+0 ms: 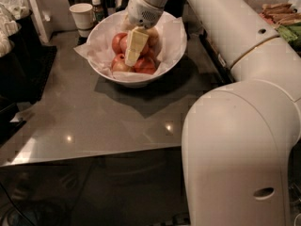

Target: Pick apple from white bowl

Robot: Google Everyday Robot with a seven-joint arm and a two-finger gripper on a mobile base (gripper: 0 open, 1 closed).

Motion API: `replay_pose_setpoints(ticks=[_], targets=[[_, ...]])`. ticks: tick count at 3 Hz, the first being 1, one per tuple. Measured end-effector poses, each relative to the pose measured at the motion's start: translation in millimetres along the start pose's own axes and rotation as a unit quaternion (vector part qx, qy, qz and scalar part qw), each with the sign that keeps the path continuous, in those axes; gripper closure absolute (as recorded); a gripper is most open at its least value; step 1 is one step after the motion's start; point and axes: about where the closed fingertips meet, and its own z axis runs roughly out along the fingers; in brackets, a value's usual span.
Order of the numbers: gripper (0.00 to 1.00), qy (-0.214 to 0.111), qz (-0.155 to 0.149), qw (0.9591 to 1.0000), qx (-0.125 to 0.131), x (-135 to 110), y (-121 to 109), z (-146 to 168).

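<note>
- Several apples [118, 41] piled in white bowl [141, 81] on counter [94, 112], big orange-red apple [146, 65] among them.
- Pincer [132, 55] dipped right into pile, touching fruit; can't tell if open or clamped.

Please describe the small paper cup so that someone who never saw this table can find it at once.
Start from the grey table and the big white bowl of apples, where the robot's hand reaches in. Just behind the bowl's left rim stands the cup, beside a small bottle. It is the only small, plain white vessel; the bowl is wide and paper-lined.
</note>
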Motion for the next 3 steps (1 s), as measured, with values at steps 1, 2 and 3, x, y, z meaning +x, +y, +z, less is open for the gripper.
replay_pose_setpoints(ticks=[1,2,3], targets=[[0.34,0.010,0.001,0.9999,-0.008,9.7,1.9,6.7],[0.55,0.018,0.004,0.9997,-0.012,19.4,4.2,11.9],[0.78,0.019,0.009,0.9997,-0.016,25.7,5.9,12.1]])
